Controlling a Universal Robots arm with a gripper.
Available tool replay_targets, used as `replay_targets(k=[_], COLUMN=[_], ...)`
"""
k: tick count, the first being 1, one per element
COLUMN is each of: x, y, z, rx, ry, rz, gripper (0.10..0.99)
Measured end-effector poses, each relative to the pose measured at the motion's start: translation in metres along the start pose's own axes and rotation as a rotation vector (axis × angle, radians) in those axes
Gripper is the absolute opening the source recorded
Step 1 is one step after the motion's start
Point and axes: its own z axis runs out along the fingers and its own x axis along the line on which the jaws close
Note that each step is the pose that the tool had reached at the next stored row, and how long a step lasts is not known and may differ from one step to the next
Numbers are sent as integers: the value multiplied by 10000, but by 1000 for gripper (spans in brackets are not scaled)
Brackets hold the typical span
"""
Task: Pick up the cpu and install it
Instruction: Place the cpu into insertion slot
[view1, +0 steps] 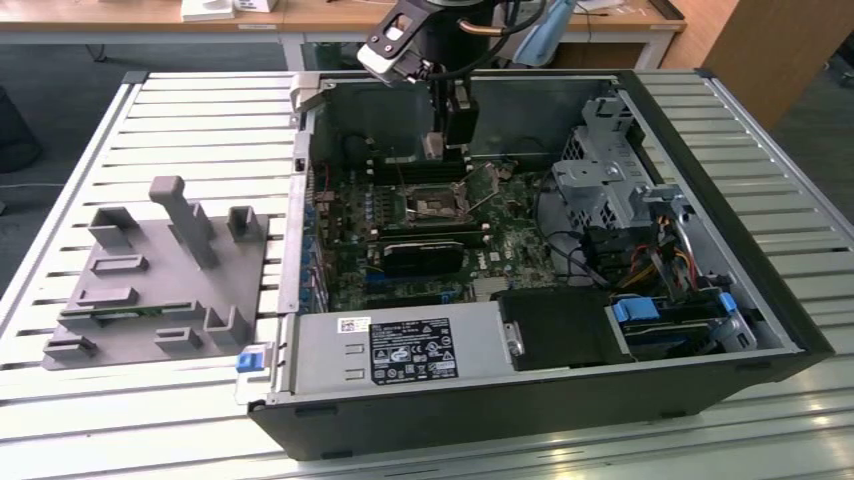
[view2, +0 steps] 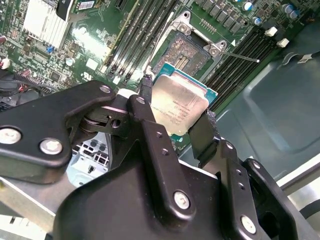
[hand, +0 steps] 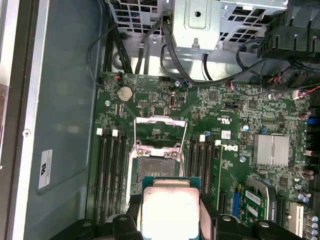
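Observation:
My gripper hangs inside the open computer case, above the motherboard. It is shut on the cpu, a flat square chip with a silvery top and a green edge, pinched at two opposite sides by the black fingers. In the first wrist view the cpu sits between the fingertips, just short of the square metal-framed socket. The socket's load plate is swung open. In the exterior view the socket lies below the gripper.
Memory slots flank the socket on both sides. A silver heatsink, an expansion card, a metal drive cage and a power supply stand in the case. A grey tray lies on the slatted table.

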Motion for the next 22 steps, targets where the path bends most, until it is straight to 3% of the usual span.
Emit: replay_targets(k=[22], x=[28], y=[-6], z=[159], rx=[2], ry=[-5], rz=[109], gripper=[541])
